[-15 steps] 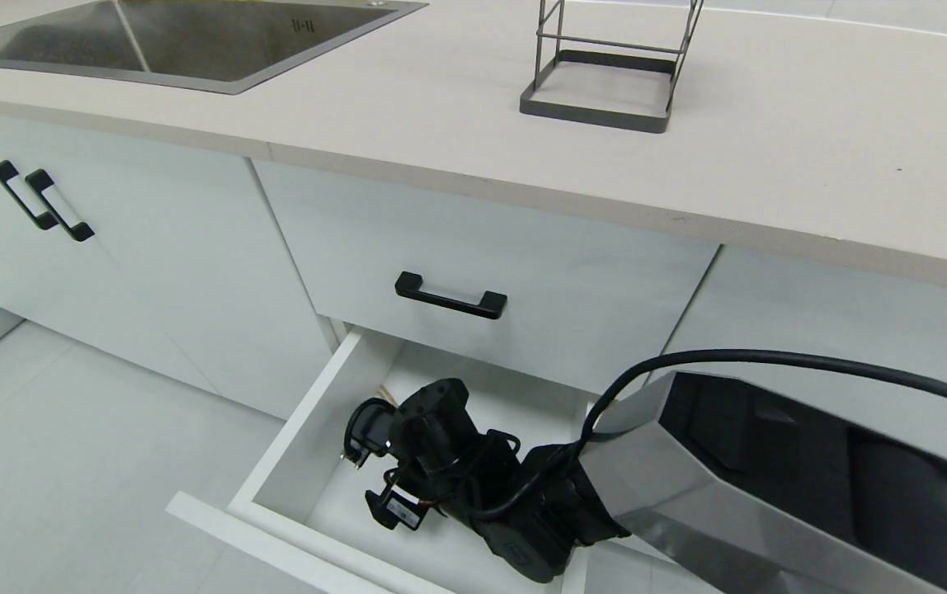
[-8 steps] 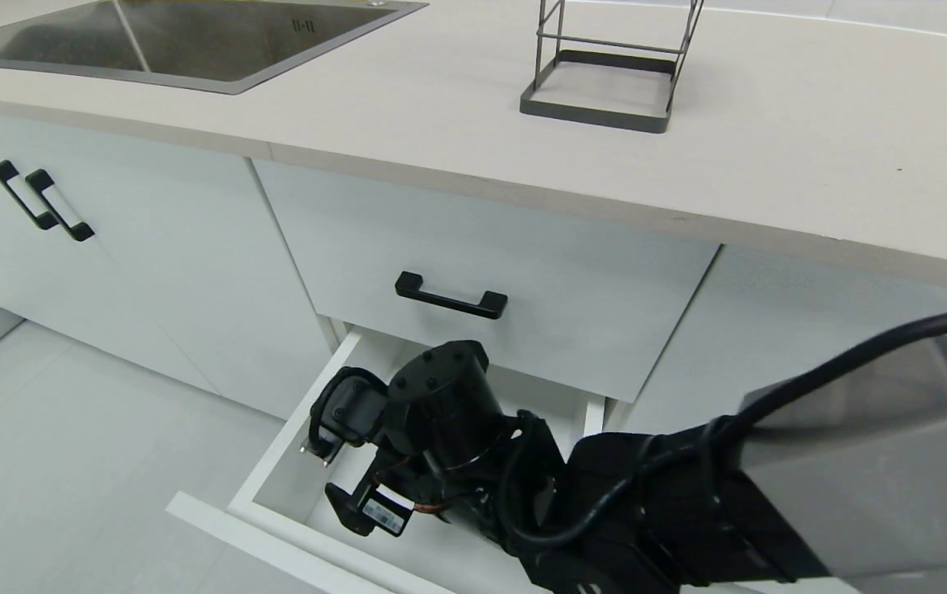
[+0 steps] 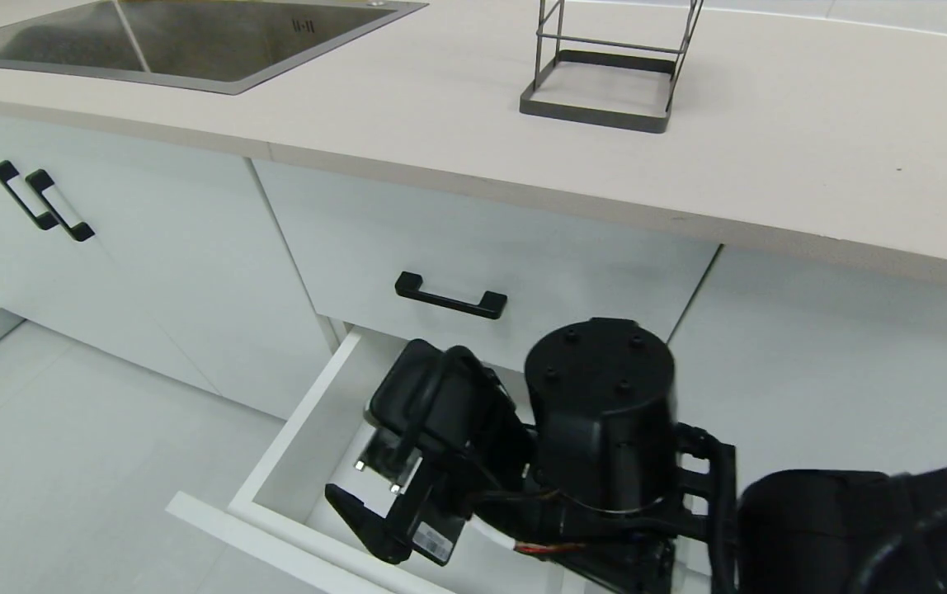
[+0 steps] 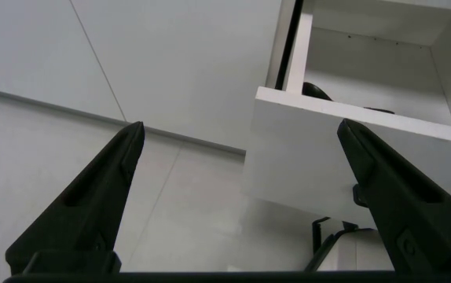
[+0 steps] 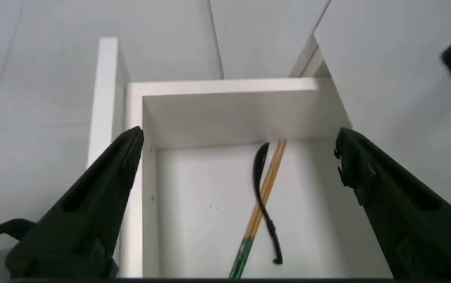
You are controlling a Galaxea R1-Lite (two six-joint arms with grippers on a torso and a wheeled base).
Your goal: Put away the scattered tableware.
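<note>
A pair of chopsticks (image 5: 249, 236) and a black utensil (image 5: 258, 169) lie crossed on the floor of the open drawer (image 5: 210, 98), straight ahead of the right gripper (image 5: 239, 137), whose fingers are spread wide, holding nothing. The left gripper (image 4: 239, 126), likewise spread and empty, hangs outside the drawer's front.

no text or number can be read anywhere.

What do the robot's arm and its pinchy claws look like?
The right arm is black, with a round capped joint dotted with small screws. Thin black and reddish wires run near the wrist, beside a white barcode sticker. The right end effector and left end effector each have two flat black fingers tapering to narrow tips.
</note>
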